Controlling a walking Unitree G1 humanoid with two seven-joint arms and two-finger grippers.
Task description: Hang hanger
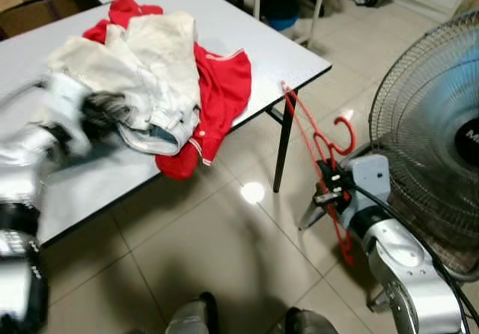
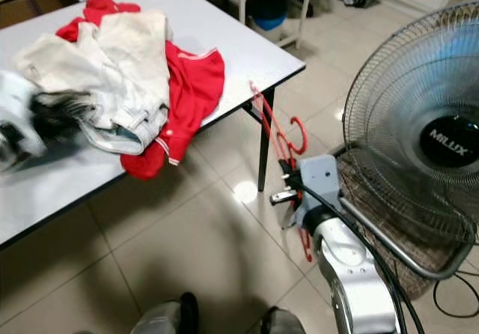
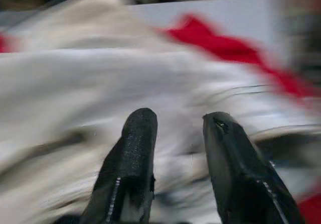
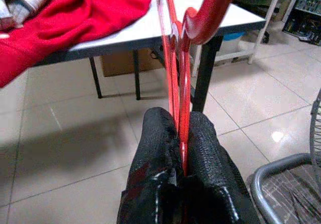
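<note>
Your red hanger (image 1: 320, 150) is off the bench, held in the air over the tiled floor (image 1: 224, 259) at the right, just beyond the bench's near right corner. Its long axis runs from far-left, near the bench (image 1: 254, 27) edge, to near-right, down past the wrist; its hook (image 1: 346, 133) curls up and to the right, toward the fan (image 1: 434, 132). The right hand (image 4: 179, 133) has its two black fingers pressed together on the hanger's thin red wire, which passes straight between them, with the hook end rising beyond the fingertips.

On the bench to the left lies a heap of clothes: a white garment (image 1: 142, 72) on top of a red garment (image 1: 221, 94), whose edge droops over the bench's near side. The left hand (image 3: 175, 133) is at the near-left part of that heap, blurred, its fingers narrowly parted right over the white cloth with nothing between them.

The standing fan fills the right side, beside the right arm. A cardboard box (image 1: 34, 1) sits beyond the bench at far left.
</note>
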